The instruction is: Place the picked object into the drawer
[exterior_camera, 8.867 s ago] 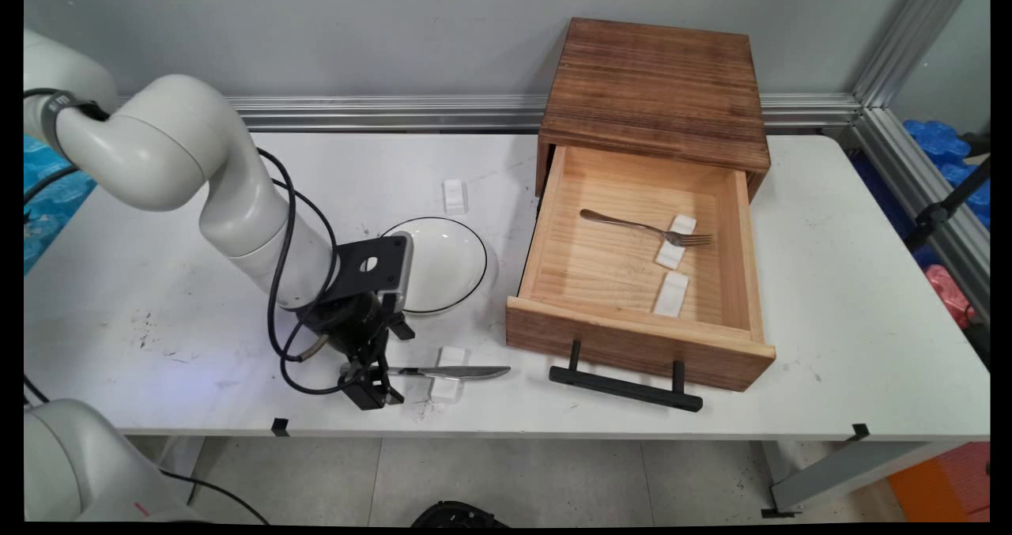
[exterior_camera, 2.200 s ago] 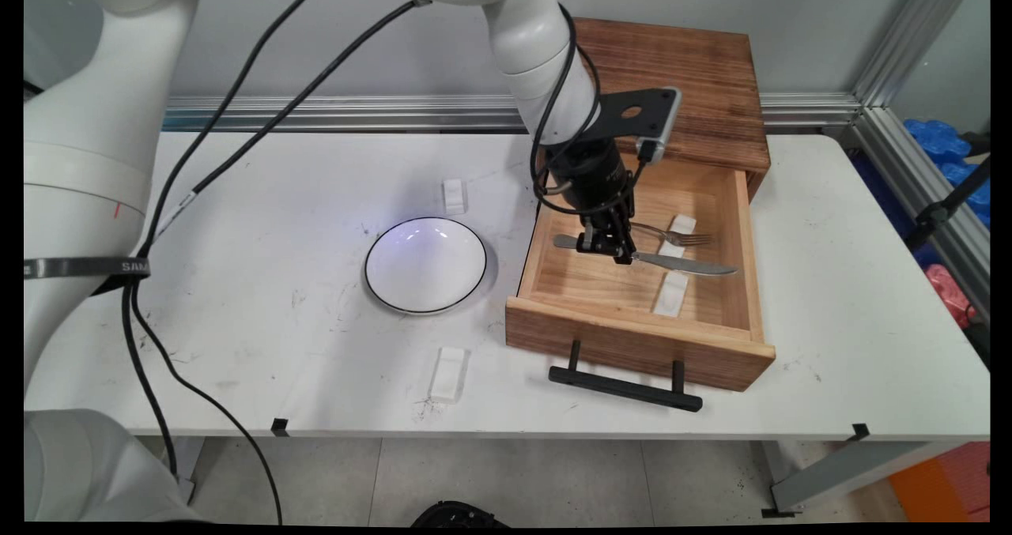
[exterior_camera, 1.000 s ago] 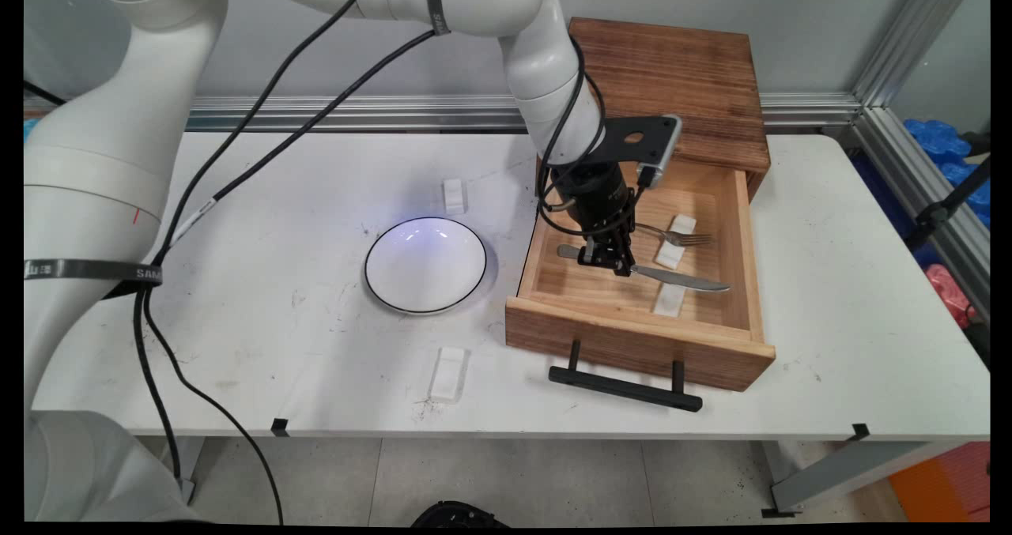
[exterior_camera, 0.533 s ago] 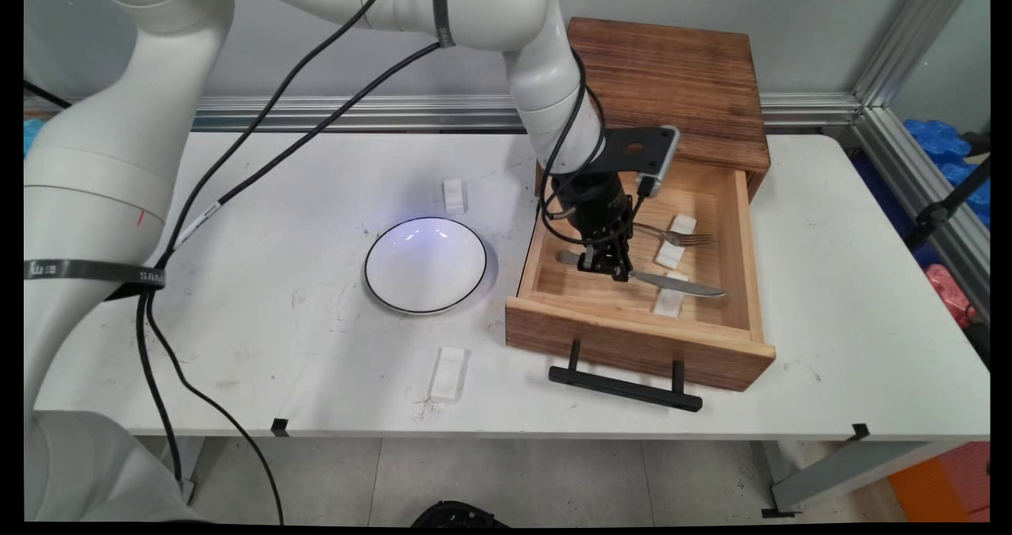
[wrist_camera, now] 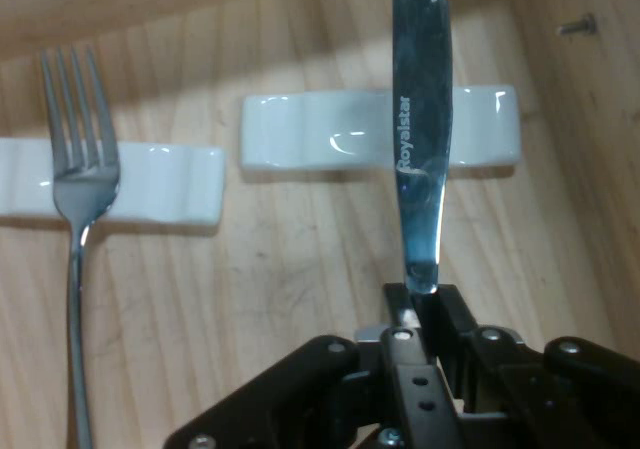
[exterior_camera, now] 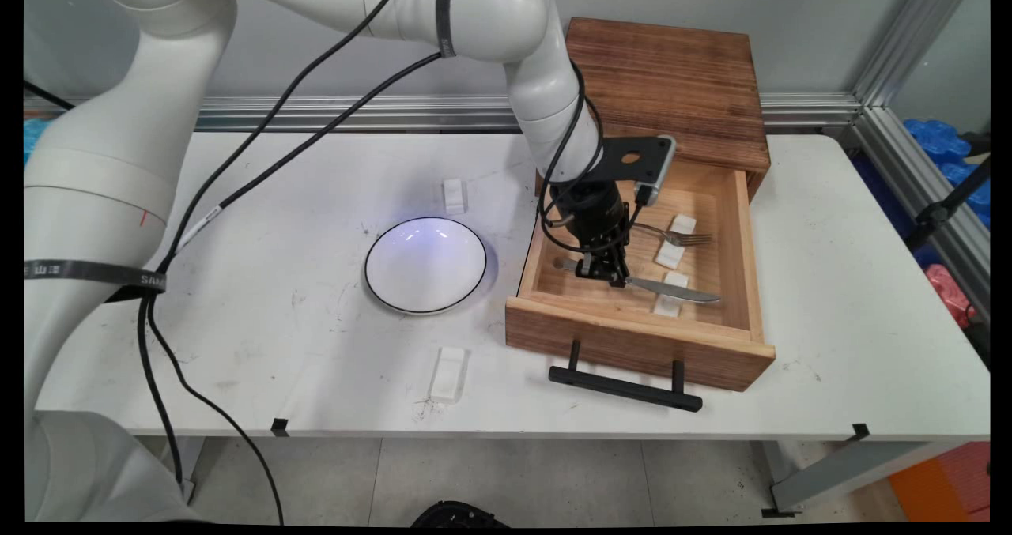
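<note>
Your gripper is clamped on the knife handle, blade across the rest by the drawer's front edge, matching the fork on its rest.

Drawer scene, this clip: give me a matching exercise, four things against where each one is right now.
Things:
1. knife
2. fork
3. plate
4. handle

Places:
A. on the table, left of the drawer
B. on the drawer's front
C. held by the gripper, blade over the near rest
D. in the drawer, tines on the far rest

Pairs: 1-C, 2-D, 3-A, 4-B
</note>
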### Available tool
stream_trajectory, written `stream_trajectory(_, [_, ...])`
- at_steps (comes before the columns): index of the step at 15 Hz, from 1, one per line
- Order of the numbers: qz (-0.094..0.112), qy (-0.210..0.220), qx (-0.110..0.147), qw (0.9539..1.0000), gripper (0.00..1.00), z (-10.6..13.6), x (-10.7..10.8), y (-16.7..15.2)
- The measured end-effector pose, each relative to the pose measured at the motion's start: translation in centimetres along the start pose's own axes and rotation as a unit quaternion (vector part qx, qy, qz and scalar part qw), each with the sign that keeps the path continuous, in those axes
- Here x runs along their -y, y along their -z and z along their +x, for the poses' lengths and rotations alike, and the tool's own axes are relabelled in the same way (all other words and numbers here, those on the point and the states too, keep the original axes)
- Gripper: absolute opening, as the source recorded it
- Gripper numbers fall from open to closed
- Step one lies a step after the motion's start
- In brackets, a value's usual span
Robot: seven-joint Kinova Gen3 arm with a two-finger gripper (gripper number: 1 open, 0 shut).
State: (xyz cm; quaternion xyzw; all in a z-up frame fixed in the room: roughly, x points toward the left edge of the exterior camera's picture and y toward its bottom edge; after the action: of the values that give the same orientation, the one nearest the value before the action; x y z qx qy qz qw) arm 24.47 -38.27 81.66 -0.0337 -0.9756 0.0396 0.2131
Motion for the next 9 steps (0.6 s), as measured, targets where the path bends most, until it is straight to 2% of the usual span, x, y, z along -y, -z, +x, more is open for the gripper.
stream_trajectory(9, [-0.001, 0.005, 0.0, 1.0, 0.0, -0.03, -0.02, -0.82])
